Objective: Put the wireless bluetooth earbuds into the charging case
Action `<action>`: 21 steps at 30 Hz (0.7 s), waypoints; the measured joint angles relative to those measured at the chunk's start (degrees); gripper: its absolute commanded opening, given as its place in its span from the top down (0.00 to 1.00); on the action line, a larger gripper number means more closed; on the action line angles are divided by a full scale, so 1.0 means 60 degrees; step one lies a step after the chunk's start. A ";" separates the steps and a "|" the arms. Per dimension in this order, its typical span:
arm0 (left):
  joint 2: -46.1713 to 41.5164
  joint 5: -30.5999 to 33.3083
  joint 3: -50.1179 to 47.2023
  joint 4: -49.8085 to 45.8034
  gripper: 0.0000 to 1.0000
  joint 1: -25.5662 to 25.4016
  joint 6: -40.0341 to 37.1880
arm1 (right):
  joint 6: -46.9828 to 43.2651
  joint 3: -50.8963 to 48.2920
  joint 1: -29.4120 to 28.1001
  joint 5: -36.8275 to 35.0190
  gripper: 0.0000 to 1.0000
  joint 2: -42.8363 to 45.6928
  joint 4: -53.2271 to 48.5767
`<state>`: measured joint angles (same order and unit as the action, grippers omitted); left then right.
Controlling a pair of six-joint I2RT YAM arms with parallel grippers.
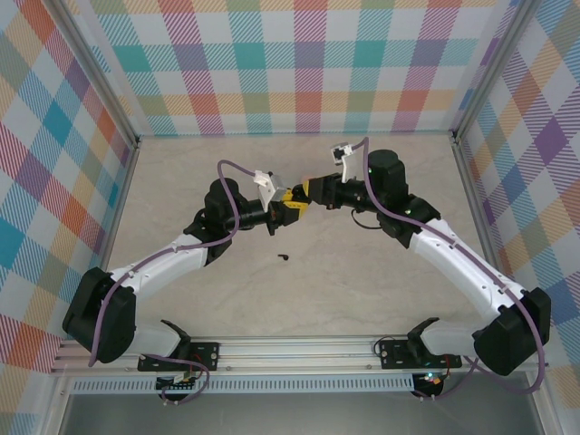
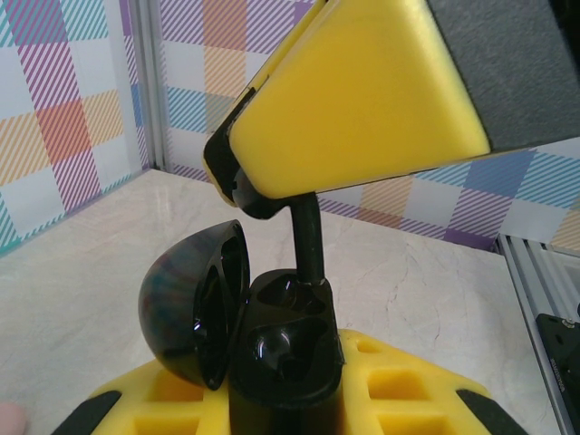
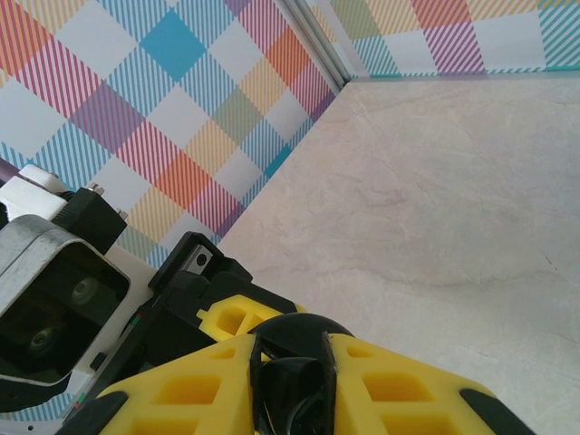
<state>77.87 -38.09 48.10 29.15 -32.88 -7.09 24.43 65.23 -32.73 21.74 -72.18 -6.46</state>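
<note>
The black charging case [image 2: 285, 349] stands upright with its lid [image 2: 181, 304] swung open to the left. My left gripper [image 2: 285, 403] is shut on its base. From above, my right gripper [image 2: 362, 109] is shut on a black earbud [image 2: 308, 237], whose stem tip sits in the case's far socket; the near socket is empty. In the right wrist view, the right gripper [image 3: 292, 394] pinches the earbud [image 3: 299, 385] just over the case's dome [image 3: 294, 324]. Seen from the top, both grippers [image 1: 288, 207] [image 1: 310, 192] meet mid-table. A second black earbud [image 1: 283, 256] lies loose on the table.
The pale marble table [image 1: 362, 290] is boxed in by plaid walls with metal corner posts [image 1: 136, 145]. The left arm's wrist camera housing [image 3: 54, 308] sits close to the right gripper. An aluminium rail [image 1: 299, 349] runs along the near edge.
</note>
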 measured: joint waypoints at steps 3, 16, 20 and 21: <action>0.0000 0.0000 0.0000 0.0000 0.88 0.0000 0.0004 | 0.0000 0.0000 0.0000 -0.0004 0.74 -0.0047 0.0000; 0.0000 -0.0004 0.0000 -0.0007 0.87 0.0000 0.0036 | 0.0000 0.0000 0.0000 -0.0004 0.74 -0.0087 0.0000; 0.0000 0.0000 0.0000 -0.0007 0.87 0.0000 0.0055 | 0.0000 0.0000 -0.0007 -0.0004 0.74 -0.0087 0.0004; 0.0000 0.0000 0.0000 -0.0007 0.88 0.0000 0.0069 | 0.0000 0.0000 -0.0011 -0.0007 0.74 -0.0087 0.0004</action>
<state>77.87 -38.09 48.10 29.10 -32.88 -6.68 24.43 65.23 -32.80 21.69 -72.71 -6.44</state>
